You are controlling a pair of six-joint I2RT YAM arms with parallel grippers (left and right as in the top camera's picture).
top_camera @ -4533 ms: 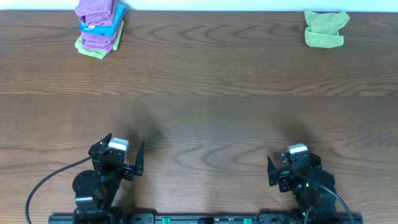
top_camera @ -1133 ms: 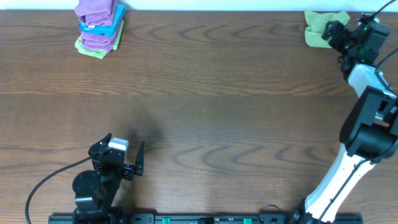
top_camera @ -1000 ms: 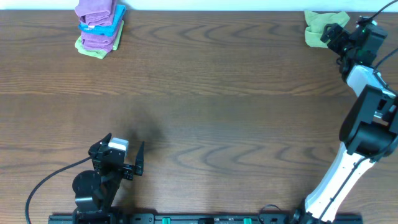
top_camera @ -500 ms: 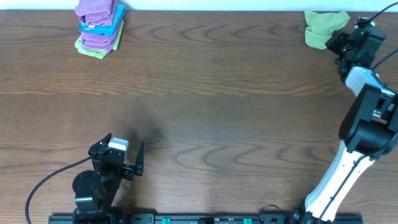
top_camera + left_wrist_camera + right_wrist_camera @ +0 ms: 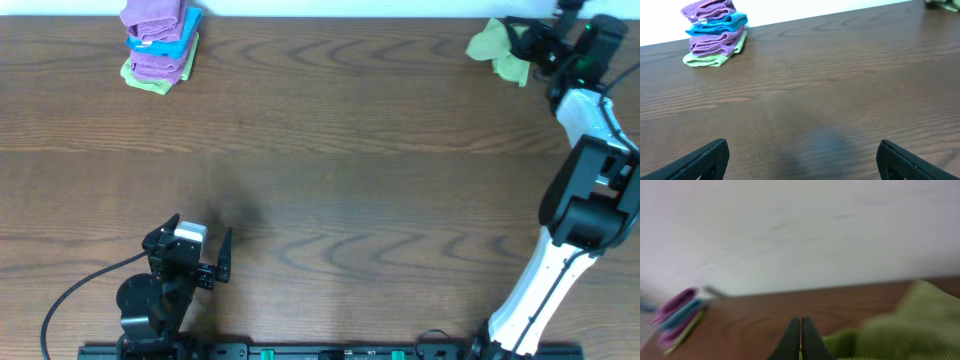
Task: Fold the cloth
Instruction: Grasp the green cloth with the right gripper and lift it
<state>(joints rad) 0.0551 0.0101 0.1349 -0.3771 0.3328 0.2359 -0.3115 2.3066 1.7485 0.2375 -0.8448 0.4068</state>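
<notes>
The cloth [image 5: 490, 46] is a crumpled lime-green towel at the far right of the table's back edge. My right gripper [image 5: 522, 46] reaches in from its right side and is shut on a bit of it. In the right wrist view the two fingers are pressed together at the right gripper [image 5: 800, 321], a sliver of green shows between them low down, and the cloth [image 5: 900, 327] bulges to the right, blurred. My left gripper [image 5: 197, 246] rests near the front left, far from the cloth. The left gripper [image 5: 801, 147] stands open wide over bare wood.
A stack of folded purple, blue and green towels [image 5: 158, 45] sits at the back left corner, the same stack [image 5: 715, 40] ahead of the left wrist. The right arm [image 5: 585, 190] stretches along the table's right side. A white wall runs behind the table.
My right gripper shut on the cloth and moved left along the back edge, pulling the cloth leftward and out of its earlier heap. The left arm stayed still.
</notes>
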